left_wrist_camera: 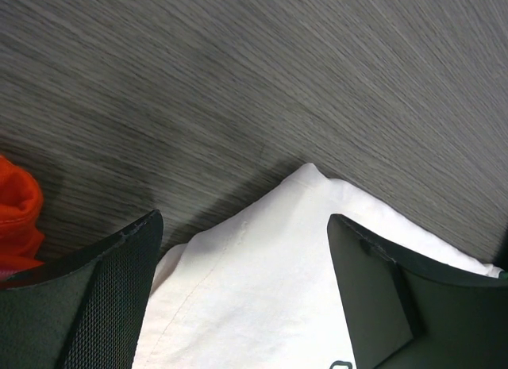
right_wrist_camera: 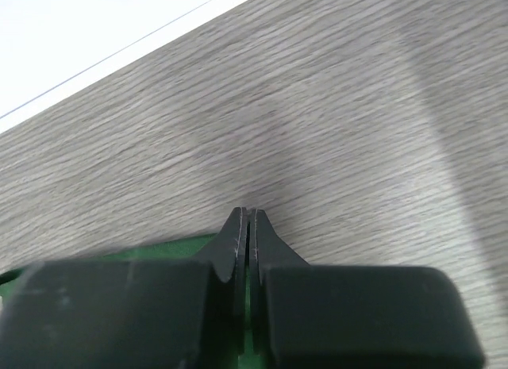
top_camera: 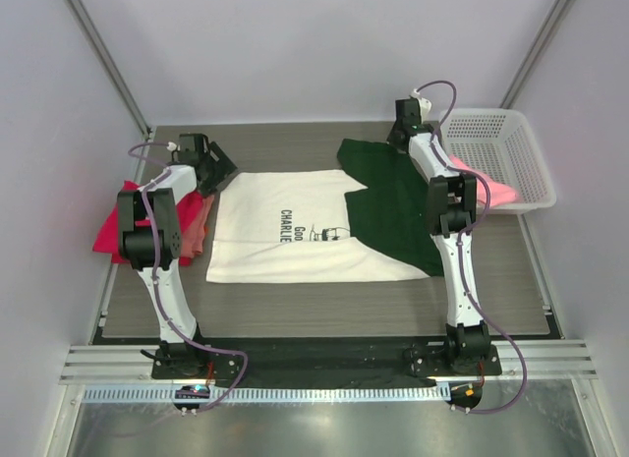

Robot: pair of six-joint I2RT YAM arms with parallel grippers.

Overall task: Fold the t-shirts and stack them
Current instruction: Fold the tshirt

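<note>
A large cream-white t-shirt (top_camera: 285,231) with dark green shoulders (top_camera: 388,206) and black print lies mid-table with its near side folded over. My left gripper (top_camera: 213,168) is open at its far left corner; in the left wrist view the fingers (left_wrist_camera: 103,297) straddle the white cloth corner (left_wrist_camera: 262,290) low over the table, gripper (left_wrist_camera: 244,222). My right gripper (top_camera: 403,133) is at the far edge of the green part, shut (right_wrist_camera: 248,214) on a thin bit of green cloth (right_wrist_camera: 159,248). Red-pink (top_camera: 118,226) and salmon (top_camera: 200,223) shirts lie folded at the left. A light pink one (top_camera: 491,189) hangs from the basket.
A white plastic mesh basket (top_camera: 501,142) stands at the far right, next to the right arm. The red-pink cloth (left_wrist_camera: 16,214) shows just left of my left fingers. Bare grey wood table (top_camera: 324,300) lies in front of the shirt.
</note>
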